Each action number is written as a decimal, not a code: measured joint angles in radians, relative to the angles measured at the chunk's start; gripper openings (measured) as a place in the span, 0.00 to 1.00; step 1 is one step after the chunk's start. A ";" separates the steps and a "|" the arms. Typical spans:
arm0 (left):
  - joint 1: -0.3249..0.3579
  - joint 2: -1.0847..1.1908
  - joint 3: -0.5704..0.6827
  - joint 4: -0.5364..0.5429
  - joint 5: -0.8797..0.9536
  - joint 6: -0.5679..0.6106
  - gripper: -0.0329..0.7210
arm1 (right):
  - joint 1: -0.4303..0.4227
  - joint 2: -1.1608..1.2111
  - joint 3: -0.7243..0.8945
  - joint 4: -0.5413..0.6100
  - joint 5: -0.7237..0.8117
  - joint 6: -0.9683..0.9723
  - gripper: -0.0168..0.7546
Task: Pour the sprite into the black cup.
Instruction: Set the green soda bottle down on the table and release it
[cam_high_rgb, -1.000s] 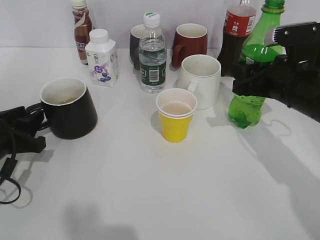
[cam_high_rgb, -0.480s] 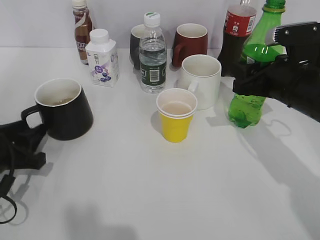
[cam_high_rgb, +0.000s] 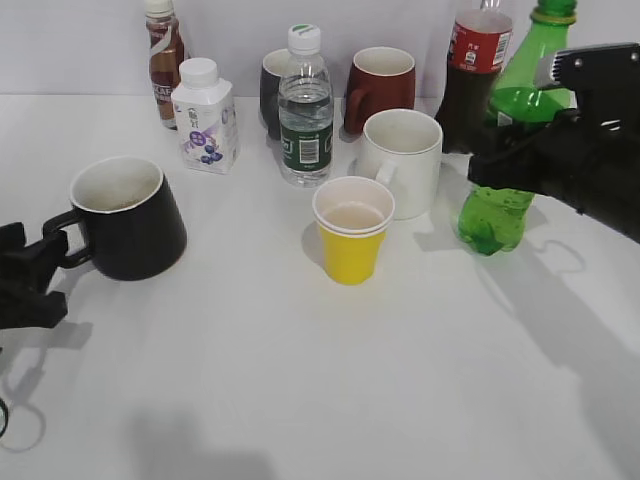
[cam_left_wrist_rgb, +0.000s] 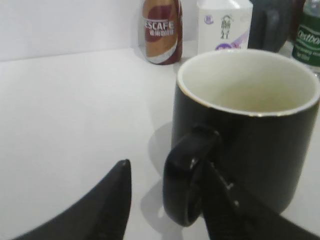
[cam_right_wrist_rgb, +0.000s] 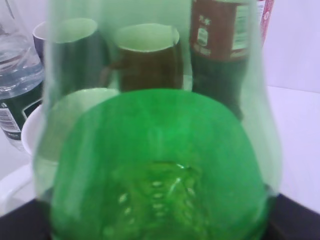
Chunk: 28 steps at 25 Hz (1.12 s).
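Observation:
The black cup (cam_high_rgb: 128, 218) stands upright at the left of the white table, white inside, its handle (cam_high_rgb: 62, 232) toward my left gripper (cam_high_rgb: 35, 255). In the left wrist view the cup (cam_left_wrist_rgb: 250, 125) fills the right. My left gripper (cam_left_wrist_rgb: 167, 172) is open, and the handle (cam_left_wrist_rgb: 187, 185) lies between its fingers with a gap on the left. My right gripper (cam_high_rgb: 497, 160) is shut on the middle of the sprite (cam_high_rgb: 492, 215), a green bottle tilted slightly at the right. The sprite (cam_right_wrist_rgb: 160, 165) fills the right wrist view. I cannot tell whether its base touches the table.
A yellow paper cup (cam_high_rgb: 350, 243) and a white mug (cam_high_rgb: 402, 160) stand mid-table. Behind them are a clear water bottle (cam_high_rgb: 304, 110), a dark mug (cam_high_rgb: 270, 90), a dark red mug (cam_high_rgb: 380, 85), a cola bottle (cam_high_rgb: 468, 85), a white carton (cam_high_rgb: 204, 118) and a coffee bottle (cam_high_rgb: 163, 60).
The black cup stayed upright and shifted slightly to the left. My left gripper opened and drew back to the left. The sprite shifted only slightly.

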<state>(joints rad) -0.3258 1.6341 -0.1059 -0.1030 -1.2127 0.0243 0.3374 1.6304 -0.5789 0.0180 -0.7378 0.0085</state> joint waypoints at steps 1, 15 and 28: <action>0.000 -0.013 0.005 -0.001 0.000 0.000 0.52 | 0.000 0.000 0.000 0.015 0.000 -0.001 0.57; 0.000 -0.129 0.016 0.041 0.000 0.000 0.52 | 0.000 0.000 0.110 0.038 -0.171 -0.054 0.66; 0.000 -0.358 -0.022 0.061 0.222 0.000 0.52 | 0.000 -0.135 0.036 0.032 -0.105 -0.093 0.85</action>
<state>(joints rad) -0.3258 1.2762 -0.1279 -0.0417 -0.9905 0.0243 0.3374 1.4955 -0.5427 0.0499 -0.8433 -0.0844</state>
